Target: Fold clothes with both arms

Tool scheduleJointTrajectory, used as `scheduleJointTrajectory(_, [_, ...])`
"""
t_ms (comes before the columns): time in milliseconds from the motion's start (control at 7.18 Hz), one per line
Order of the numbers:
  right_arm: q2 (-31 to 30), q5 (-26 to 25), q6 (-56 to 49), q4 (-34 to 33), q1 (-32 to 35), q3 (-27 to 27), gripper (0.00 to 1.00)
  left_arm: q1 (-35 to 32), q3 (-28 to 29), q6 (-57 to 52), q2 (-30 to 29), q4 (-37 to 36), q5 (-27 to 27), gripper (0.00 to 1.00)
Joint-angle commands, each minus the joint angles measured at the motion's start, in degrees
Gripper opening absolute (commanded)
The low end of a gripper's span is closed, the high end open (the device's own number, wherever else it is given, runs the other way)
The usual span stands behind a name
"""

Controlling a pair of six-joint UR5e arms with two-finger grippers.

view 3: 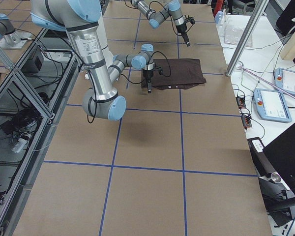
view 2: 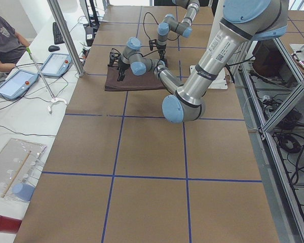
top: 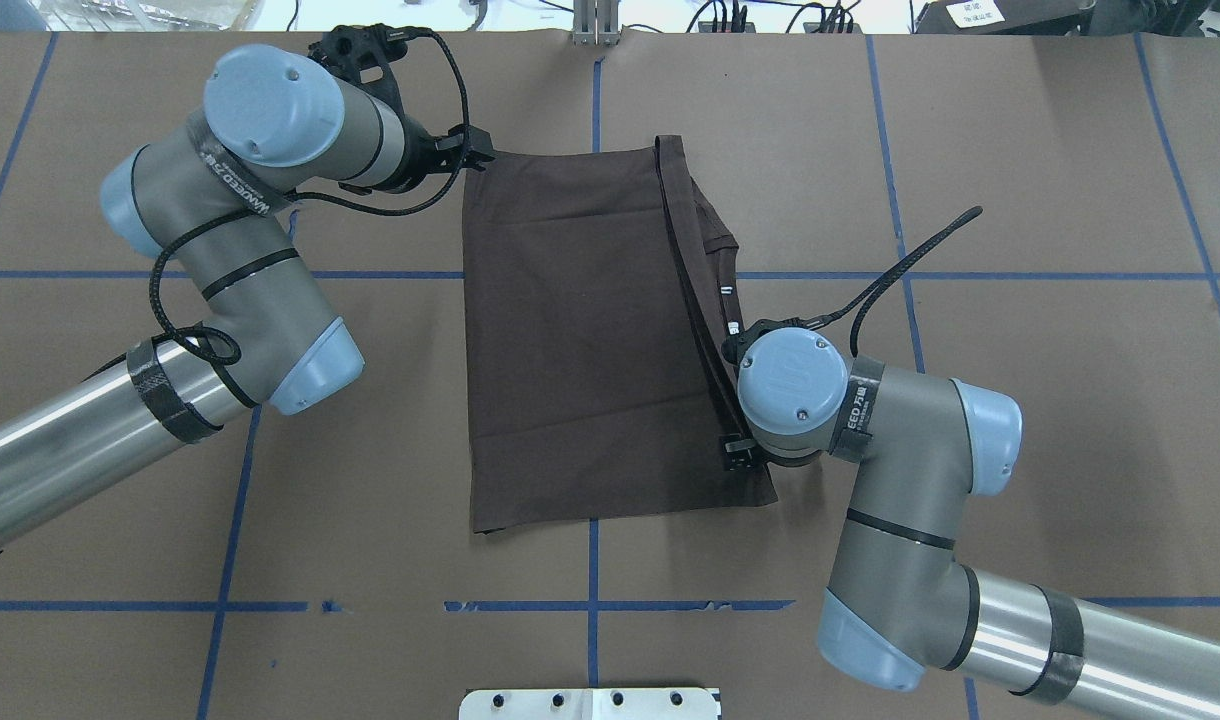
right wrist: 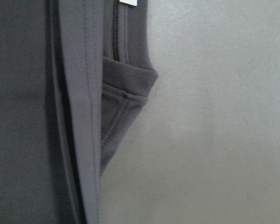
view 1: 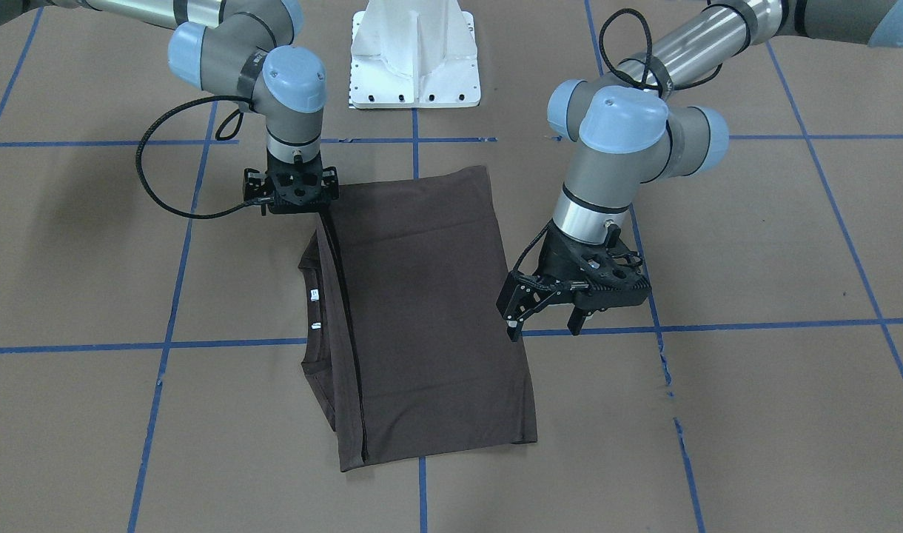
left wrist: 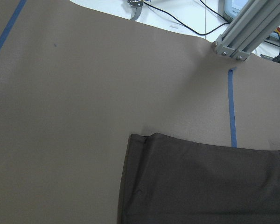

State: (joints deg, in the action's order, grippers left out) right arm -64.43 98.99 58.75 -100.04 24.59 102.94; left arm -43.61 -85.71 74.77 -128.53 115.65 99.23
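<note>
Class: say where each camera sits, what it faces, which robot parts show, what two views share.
Front: across the table, facing robot; shirt, left arm, right arm, base.
Overhead: behind robot, looking down; both arms.
Left exterior: table's left end; left arm nearest.
Right exterior: right end; right arm nearest.
Left wrist: shirt corner; fingers unclear.
Right wrist: shirt's folded edge; no fingers.
Shared: shirt.

Bright, even light from above; shadows on the table are soft and faint. Glare streaks the left arm at 8 o'clock overhead. The right wrist view looks soft, perhaps out of focus, the T-shirt dim at 9 o'clock.
</note>
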Motion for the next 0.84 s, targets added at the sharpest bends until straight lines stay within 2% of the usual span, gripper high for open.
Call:
scheduleJointTrajectory(0, [-2.36,0.24,-0.73,0.46,1.59,0.6,1.0,0.01,-0.07,0.02,-0.05,-0.07,0.0,1.0])
scheduleJointTrajectory(557, [2.81,3.92,-4.08,0.72,8.0,0.6,1.0,0.01,-0.34,-0.33,0.12,-0.07,0.17,1.0])
scheduleJointTrajectory(696, [3.08,6.63,-3.73,4.47,8.89,1.12,1.0,1.67,-0.51,0.02,0.82,-0.07,2.52,1.0])
